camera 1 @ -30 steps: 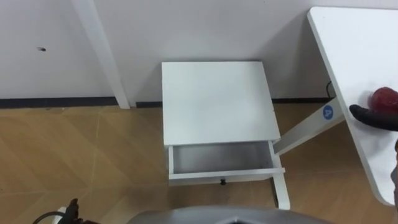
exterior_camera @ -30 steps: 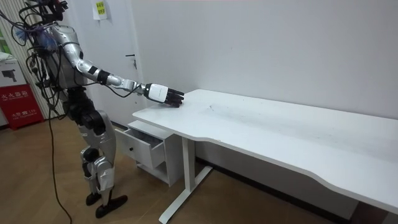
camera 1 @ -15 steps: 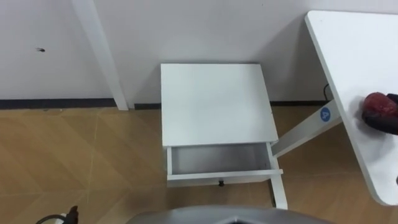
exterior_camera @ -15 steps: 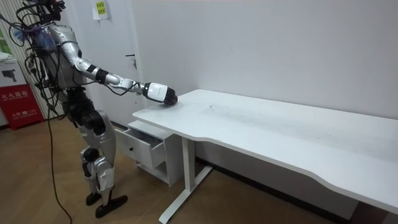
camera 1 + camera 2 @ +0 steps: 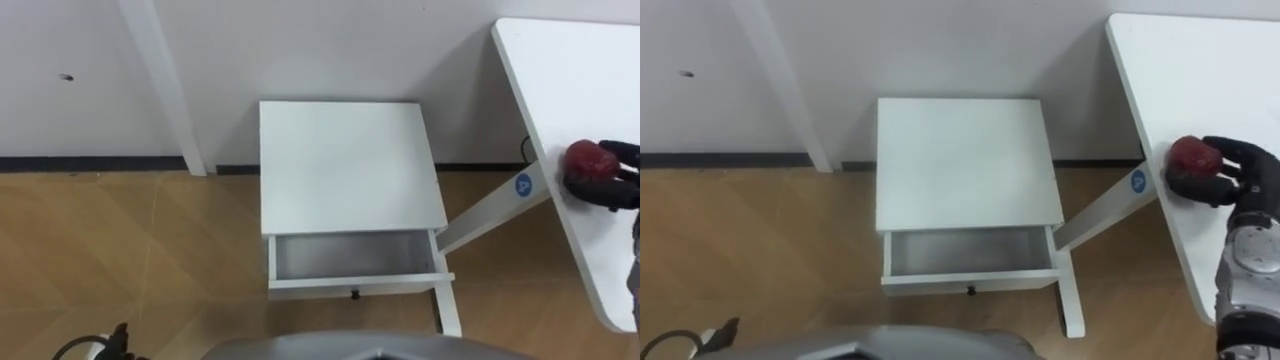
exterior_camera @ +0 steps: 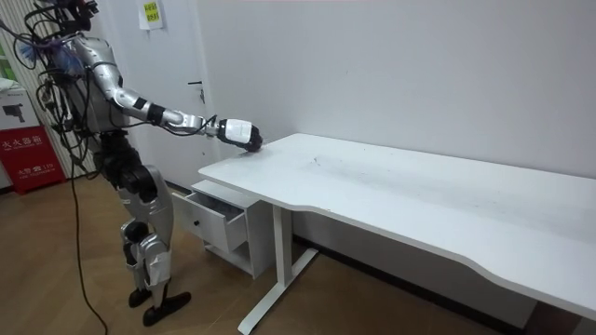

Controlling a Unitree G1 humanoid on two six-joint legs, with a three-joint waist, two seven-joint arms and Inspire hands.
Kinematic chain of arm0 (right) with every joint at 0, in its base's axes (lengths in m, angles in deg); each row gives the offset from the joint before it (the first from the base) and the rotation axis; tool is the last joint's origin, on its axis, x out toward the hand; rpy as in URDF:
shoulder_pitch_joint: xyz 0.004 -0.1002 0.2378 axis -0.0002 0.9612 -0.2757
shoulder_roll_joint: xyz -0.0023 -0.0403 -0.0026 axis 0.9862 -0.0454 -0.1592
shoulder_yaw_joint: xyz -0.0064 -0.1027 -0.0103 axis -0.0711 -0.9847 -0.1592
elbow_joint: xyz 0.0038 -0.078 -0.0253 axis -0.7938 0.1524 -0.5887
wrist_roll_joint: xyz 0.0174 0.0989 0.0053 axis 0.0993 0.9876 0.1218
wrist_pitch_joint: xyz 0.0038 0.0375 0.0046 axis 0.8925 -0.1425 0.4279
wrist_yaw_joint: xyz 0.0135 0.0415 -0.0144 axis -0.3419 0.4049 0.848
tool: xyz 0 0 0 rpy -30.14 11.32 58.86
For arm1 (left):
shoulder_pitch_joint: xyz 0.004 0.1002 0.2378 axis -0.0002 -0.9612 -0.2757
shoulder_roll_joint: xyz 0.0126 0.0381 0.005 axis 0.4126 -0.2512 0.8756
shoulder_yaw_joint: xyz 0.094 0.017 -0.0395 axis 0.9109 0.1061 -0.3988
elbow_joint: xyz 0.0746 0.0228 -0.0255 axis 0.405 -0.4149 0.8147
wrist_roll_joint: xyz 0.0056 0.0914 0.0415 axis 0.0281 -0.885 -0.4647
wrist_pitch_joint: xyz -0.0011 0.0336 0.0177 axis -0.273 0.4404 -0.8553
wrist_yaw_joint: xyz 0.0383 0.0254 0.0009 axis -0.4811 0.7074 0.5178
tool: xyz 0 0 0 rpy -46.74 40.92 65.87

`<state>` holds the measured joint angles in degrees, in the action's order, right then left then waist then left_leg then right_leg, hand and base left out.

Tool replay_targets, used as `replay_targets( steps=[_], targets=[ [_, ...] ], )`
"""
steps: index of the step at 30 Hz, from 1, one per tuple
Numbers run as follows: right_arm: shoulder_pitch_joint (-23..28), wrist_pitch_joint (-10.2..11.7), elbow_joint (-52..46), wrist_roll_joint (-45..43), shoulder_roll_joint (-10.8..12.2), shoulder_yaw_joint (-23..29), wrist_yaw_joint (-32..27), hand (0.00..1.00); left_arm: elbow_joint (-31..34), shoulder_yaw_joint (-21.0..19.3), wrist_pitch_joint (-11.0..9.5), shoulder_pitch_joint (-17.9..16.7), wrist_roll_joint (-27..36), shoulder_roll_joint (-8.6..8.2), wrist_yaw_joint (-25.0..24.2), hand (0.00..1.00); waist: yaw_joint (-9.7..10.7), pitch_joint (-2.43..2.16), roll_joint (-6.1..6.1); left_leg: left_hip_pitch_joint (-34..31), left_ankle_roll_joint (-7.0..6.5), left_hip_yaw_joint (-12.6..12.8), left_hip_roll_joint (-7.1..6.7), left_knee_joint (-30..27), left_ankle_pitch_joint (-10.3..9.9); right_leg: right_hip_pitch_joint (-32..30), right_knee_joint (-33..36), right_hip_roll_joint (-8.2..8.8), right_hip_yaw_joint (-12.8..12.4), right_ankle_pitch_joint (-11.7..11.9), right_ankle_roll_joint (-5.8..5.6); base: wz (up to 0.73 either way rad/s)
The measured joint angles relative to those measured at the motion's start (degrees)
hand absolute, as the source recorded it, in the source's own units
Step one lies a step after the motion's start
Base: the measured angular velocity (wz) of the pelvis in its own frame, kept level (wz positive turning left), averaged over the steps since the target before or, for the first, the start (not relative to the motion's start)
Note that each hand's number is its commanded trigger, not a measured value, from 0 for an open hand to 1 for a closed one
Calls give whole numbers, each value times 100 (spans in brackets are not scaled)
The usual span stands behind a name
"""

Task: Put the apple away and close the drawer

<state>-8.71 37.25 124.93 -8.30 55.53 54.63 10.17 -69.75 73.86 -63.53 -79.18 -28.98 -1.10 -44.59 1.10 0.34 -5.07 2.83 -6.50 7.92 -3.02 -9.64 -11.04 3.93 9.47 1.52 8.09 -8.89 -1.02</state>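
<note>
We face a white wall and a wooden floor, where a small white nightstand (image 5: 345,160) stands against the wall. Its drawer (image 5: 355,282) is pulled out on the near side. To the right stands a white desk (image 5: 590,90), its slanted leg reaching down beside the nightstand. Our right hand (image 5: 1248,170) is at the desk's left end, its dark fingers curled around the red apple (image 5: 1193,156). The apple is over the desk top, well apart from the drawer. We cannot tell whether it touches the surface. In the room view we stand upright before the nightstand, right arm stretched out to the desk.
</note>
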Motion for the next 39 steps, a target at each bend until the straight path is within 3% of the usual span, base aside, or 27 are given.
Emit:
replay_targets(
  steps=[3,4,6,9,12,18,21,24,29,39],
  targets=[
    [61,-19,-491,-344,123,-500,207,100,33,200,5,47,-4,-20,1,0,-82,37,70,-40,3,-27,2,-15,1,-23,5,13,18,1,1,5],
    [63,-20,-550,-436,198,-563,251,100,51,201,5,67,-3,-32,1,0,-106,33,81,-53,3,-28,4,-15,1,-36,6,26,23,1,2,0],
    [150,-75,-840,-791,438,-798,411,100,68,198,6,92,-12,-88,-3,0,-186,-15,134,-129,3,-43,3,-29,2,-99,12,43,78,1,2,7],
    [176,-132,-1117,-1112,587,-1134,644,100,170,184,23,123,-204,-121,-5,0,-299,-33,238,-136,3,-78,-1,-27,2,-87,10,52,154,1,1,10],
    [179,-137,-1254,-1208,738,-1202,877,100,290,183,38,120,-352,-153,-2,0,-316,-34,223,-134,5,-189,-4,-27,3,-51,8,49,190,0,1,18],
    [362,-172,-1658,-1221,806,-1618,1208,100,444,314,37,98,-344,-256,6,0,-335,-33,208,-124,5,-217,-22,-29,3,13,-90,61,238,0,0,2],
    [364,-185,-1659,-1497,915,-1622,1315,100,450,415,31,143,-347,-267,6,0,-362,2,261,-133,5,-215,-22,-19,3,-2,-84,60,239,0,0,-1],
    [378,-197,-1659,-1681,1028,-1630,1332,100,451,415,35,185,-352,-267,-7,0,-364,3,264,-173,8,-221,-20,-10,4,-46,-81,49,196,0,0,0],
    [386,-328,-1600,-1932,1046,-1781,1379,100,451,435,79,135,-344,-267,-20,0,-332,-14,245,-247,14,-276,-25,-67,8,-77,-77,51,220,0,1,7],
    [603,-451,-1132,-2114,1105,-1847,1511,100,465,479,174,206,-345,-276,-93,0,-372,7,280,-285,13,-322,-41,-68,8,-100,-85,61,270,0,0,2]
  ],
)
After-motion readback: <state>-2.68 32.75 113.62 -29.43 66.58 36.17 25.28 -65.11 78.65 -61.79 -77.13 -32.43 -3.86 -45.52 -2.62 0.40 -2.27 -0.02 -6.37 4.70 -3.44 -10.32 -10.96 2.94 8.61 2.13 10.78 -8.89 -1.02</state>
